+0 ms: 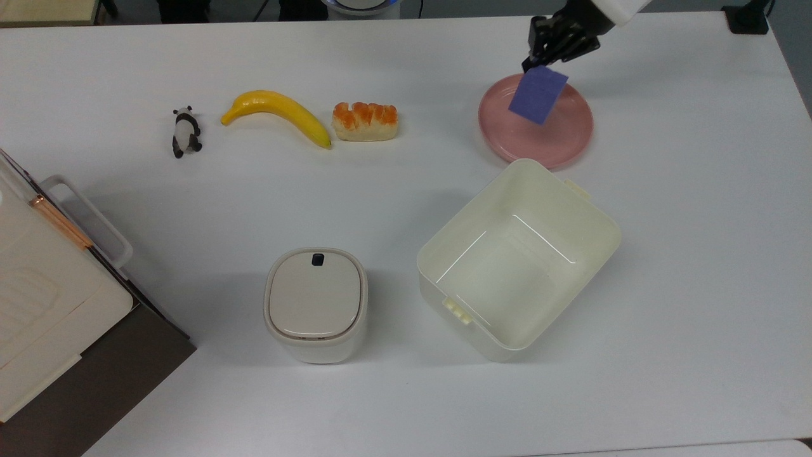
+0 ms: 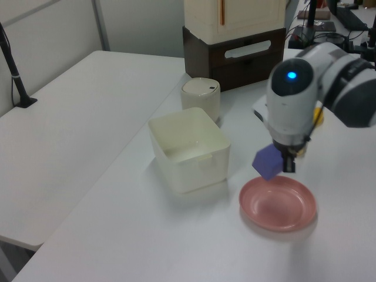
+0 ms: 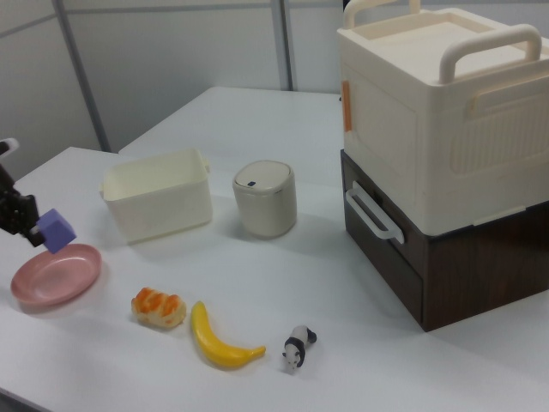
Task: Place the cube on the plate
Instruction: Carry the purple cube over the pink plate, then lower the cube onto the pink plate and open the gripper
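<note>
**Cube is hanging over the pink plate, held by the gripper**

The gripper is pinching the cube by its upper part; the two black jaws are pressed against the cube, and the cube is hanging tilted below them. In the left view the cube is staying in the air just above the far edge of the plate, not touching it. In the top view the cube is appearing over the upper part of the plate. In the right view the gripper is holding the cube just above the plate, at the right view's left edge.

The plate is lying on the white table and nothing is lying in it. Just beside the plate, toward the bottom of the top view, the cream tub is standing open and turned at an angle. On the top view's left of the tub a small lidded bin is standing. Along the upper part of the top view, a piece of bread, a banana and a small panda figure are lying in a row, well apart from the plate. At the top view's left edge a cream box is sitting on a dark drawer unit.
</note>
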Robot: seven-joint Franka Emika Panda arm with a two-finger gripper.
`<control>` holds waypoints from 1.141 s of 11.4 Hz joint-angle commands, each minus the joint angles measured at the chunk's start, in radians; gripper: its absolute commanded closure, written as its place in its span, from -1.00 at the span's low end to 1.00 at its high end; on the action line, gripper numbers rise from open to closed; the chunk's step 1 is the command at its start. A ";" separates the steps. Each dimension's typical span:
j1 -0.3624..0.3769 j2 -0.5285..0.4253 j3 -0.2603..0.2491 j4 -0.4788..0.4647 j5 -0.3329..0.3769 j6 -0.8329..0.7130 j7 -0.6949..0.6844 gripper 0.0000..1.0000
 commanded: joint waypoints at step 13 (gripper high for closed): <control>0.027 0.002 -0.004 -0.011 0.046 -0.054 0.084 -0.56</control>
